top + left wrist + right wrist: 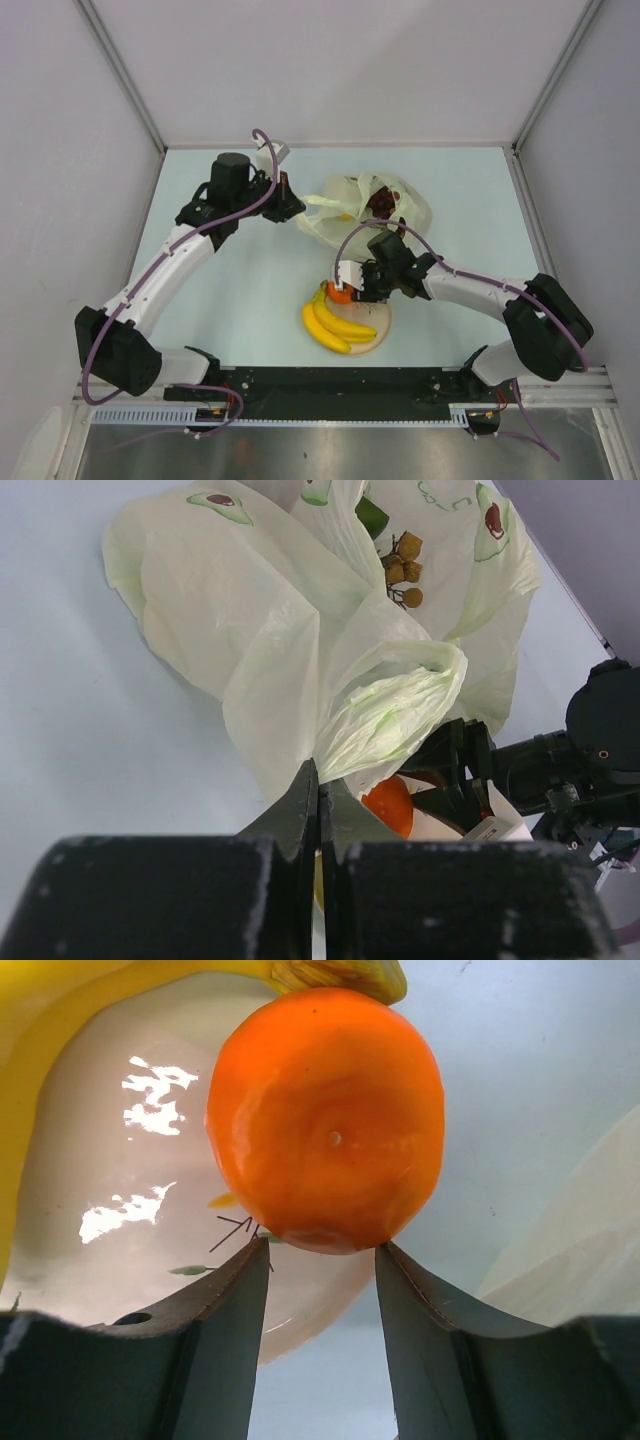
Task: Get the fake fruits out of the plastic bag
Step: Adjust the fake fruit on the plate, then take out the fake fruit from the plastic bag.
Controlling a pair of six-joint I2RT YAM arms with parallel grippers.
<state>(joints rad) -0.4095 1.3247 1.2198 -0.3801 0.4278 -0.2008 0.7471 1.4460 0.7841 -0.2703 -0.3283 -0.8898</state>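
- table (pixel 230 280), pale blue, carries everything
- plastic bag (pixel 345 195) crumpled at table's middle, toward far side, mouth open
- plate (pixel 378 342), cream, toward front edge, apart from bag
- banana bunch (pixel 335 325) on plate, overhanging left rim
- left gripper (pixel 318 780) clamped tight on bag's edge, handle stretched toward it
- right gripper (pixel 320 1252) half-spread, gripping nothing, tips just at orange (pixel 325 1120)
- orange at plate's far rim, beside banana stems
- grape bunch (pixel 380 203), dark, inside bag, showing through mouth
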